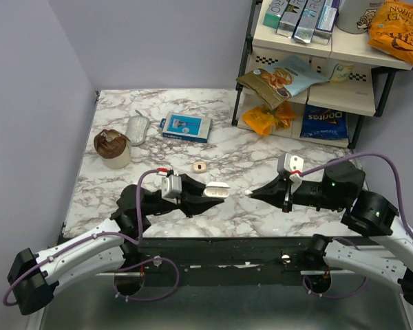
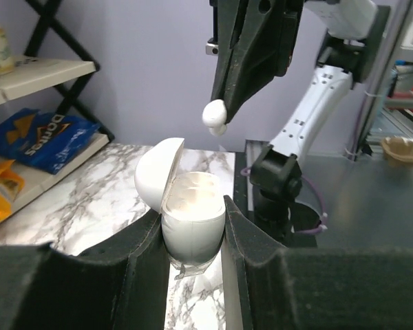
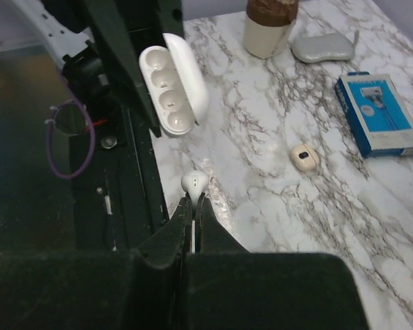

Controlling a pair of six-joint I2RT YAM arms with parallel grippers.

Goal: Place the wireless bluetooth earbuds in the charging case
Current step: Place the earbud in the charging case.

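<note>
My left gripper is shut on the white charging case, holding it above the table's near edge. The case sits between the black fingers with its lid swung open to the back. My right gripper is shut on the stem of one white earbud, whose bulb sticks out past the fingertips. That earbud hangs a short way in front of the open case, not touching it. In the top view the earbud and the right gripper face the case from the right.
A small beige round case lies on the marble behind the grippers. Further back are a blue box, a grey oval case and a brown-lidded cup. A shelf rack with snack bags stands at the back right.
</note>
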